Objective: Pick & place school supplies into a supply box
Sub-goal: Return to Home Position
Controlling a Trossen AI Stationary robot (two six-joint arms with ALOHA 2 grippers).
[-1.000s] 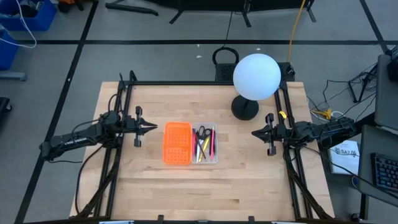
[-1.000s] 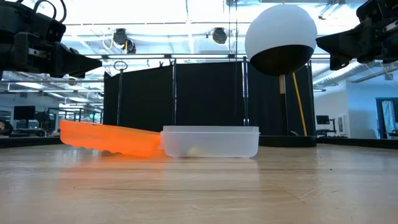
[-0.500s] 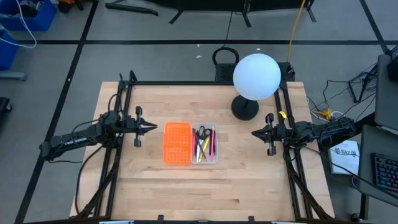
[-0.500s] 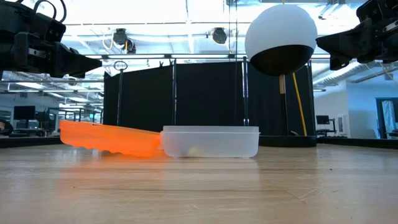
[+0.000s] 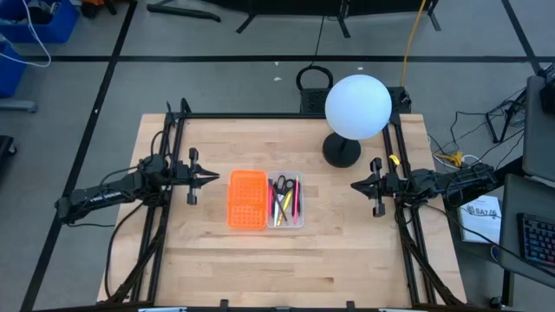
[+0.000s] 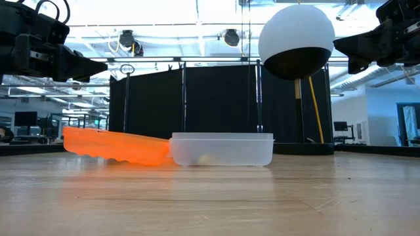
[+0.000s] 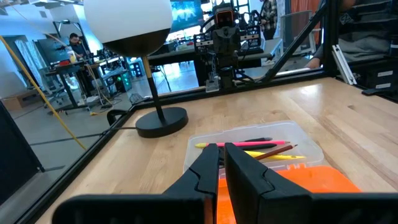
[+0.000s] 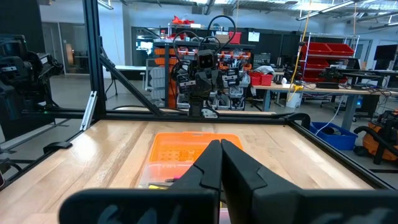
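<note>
High view first: you've got the supply box sitting near the middle of the table, and the school supplies are inside it. The black-handled scissors lie at the box end nearer the lamp base. The pink-red pencil and a yellow pencil run lengthwise through the box. The orange perforated panel lies right against one long side of the box. Your left gripper hangs beyond that panel, well apart from the box, clenched to a point with nothing in it. Your right gripper faces it from the opposite side of the box, also well apart, also clenched and empty. The white lamp globe sits on the right gripper's side of the box.

Low view now: the box stands flat on the wood. The orange panel is tilted, its near end against the box's side. Both grippers hover high above box level, one out on each side, neither touching it.

Left wrist view: your fingers are pressed close together. Just past them is the box, with a dark pen lying beside the pink-red and yellow pencils.

Right wrist view: fingers meet at the tips, holding nothing. The box lies beyond them, partly hidden, with the orange panel on its far side.
</note>
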